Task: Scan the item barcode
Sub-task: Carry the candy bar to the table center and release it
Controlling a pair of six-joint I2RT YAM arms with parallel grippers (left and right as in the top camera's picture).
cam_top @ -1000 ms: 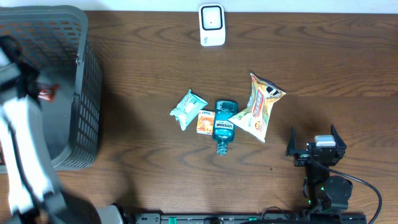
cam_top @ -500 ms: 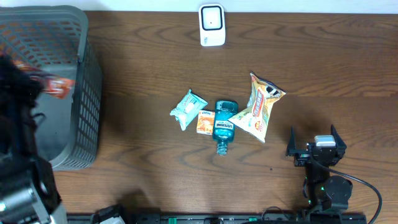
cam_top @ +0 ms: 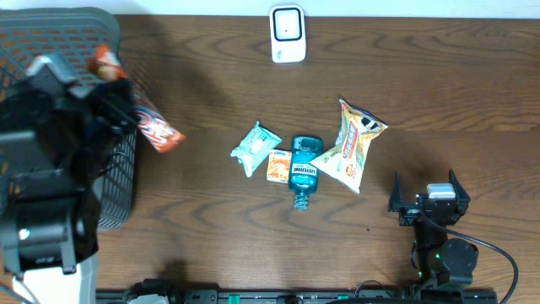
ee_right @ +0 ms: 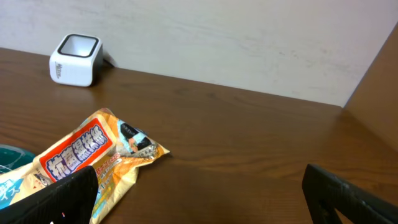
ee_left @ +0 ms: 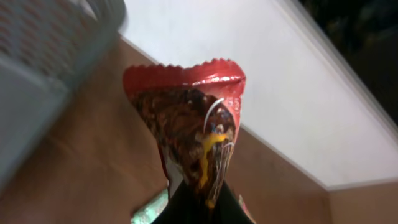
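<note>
- The left gripper (cam_top: 118,103) is clenched on a red and brown snack packet (cam_top: 157,128). It holds the packet in the air by its middle, and the crimped far end points away from the fingers.
- The packet hangs well to the left of the white scanner (cam_top: 287,34) and nearer the robot, just beside the rim of a grey basket (cam_top: 118,173).
- The right gripper (cam_top: 424,187) rests with its jaws wide apart and nothing between them, well to the right of the scanner and near the table's front edge.
- Four more items lie in a cluster in front of the scanner: a pale packet (cam_top: 255,146), an orange box (cam_top: 278,165), a teal bottle (cam_top: 304,173) and a yellow snack bag (cam_top: 350,148).
- The step in hand looks to be carrying the packet from the basket to the other items on the table.
- Next, the left arm would need to travel right and toward the robot, then set the packet down beside the pale packet. No barcode can be made out in any view.
</note>
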